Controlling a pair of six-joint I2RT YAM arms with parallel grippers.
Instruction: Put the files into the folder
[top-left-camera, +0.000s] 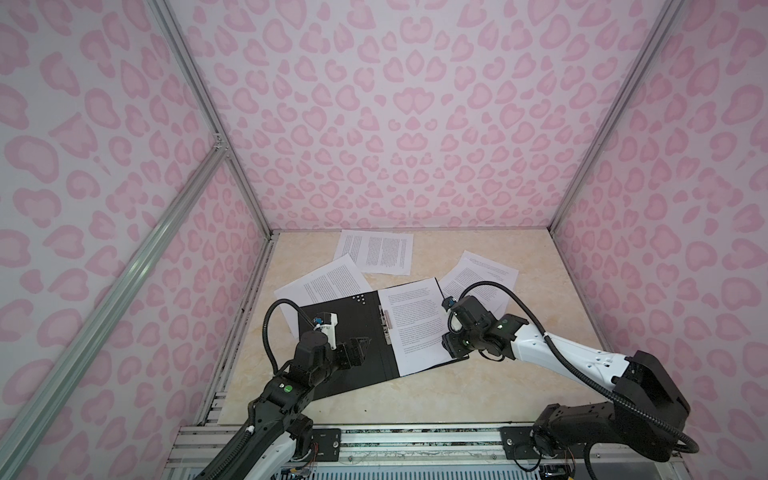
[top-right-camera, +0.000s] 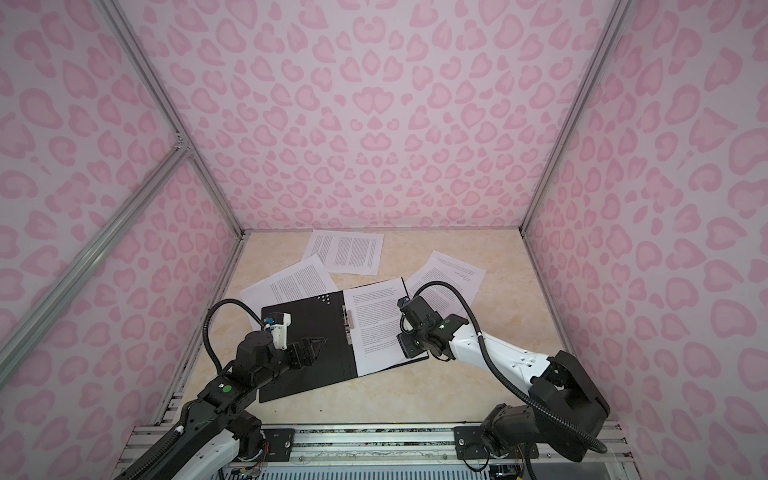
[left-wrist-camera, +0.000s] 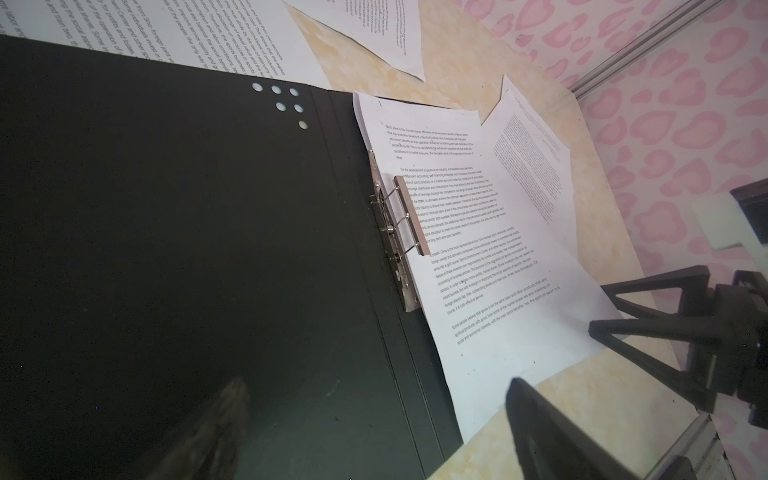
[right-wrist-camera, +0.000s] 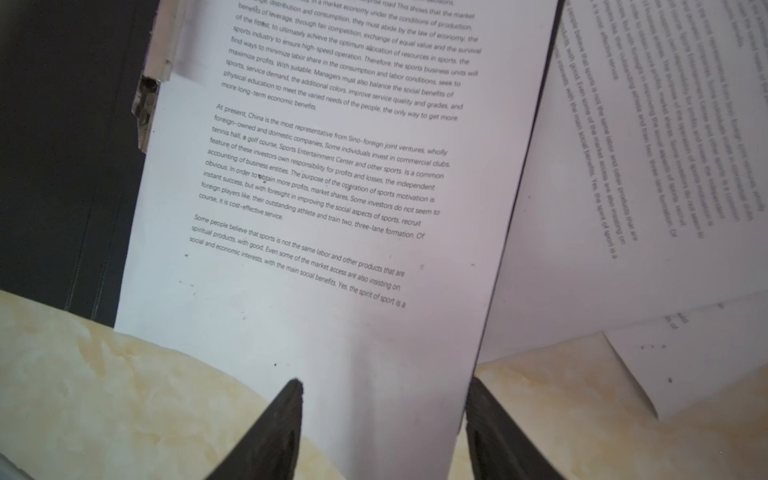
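Right tool (right-wrist-camera: 383, 380) sits closest, at the near edge of its wrist view. Its two black fingertips (right-wrist-camera: 282, 415) are spread apart w/ nothing pinched btwn them, poised at the near-right corner of a printed sheet (right-wrist-camera: 332, 208). Whether they touch the paper: can't tell.

That sheet lies in the right half of the folder (top-left-camera: 345, 332), which is open flat on the desk (top-left-camera: 415, 395), black inside up. Its spine runs near-to-far. A metal clip (left-wrist-camera: 401, 232) sits at the spine, and its bar lies over the sheet's spine-side edge.

On the other side, the left tool (left-wrist-camera: 378, 382) is spread wide and holds nothing. It is over the bare black left half of the folder, approx mid-panel in both top views. Not touching: held above it. Clip and sheet lie to its right, apart from it.

The rest of the files are loose on the desk, outside the folder:
- One sheet (top-left-camera: 376, 251) lies near the back wall (top-left-camera: 395, 124).
- One sheet (top-left-camera: 324, 284) is partly under the folder's far-left corner.
- Overlapped sheets (top-left-camera: 484, 272) lie just right of the folder, beyond the right tool and partly hidden by the right arm (top-left-camera: 561, 353). Exact no. in that pile: can't tell.
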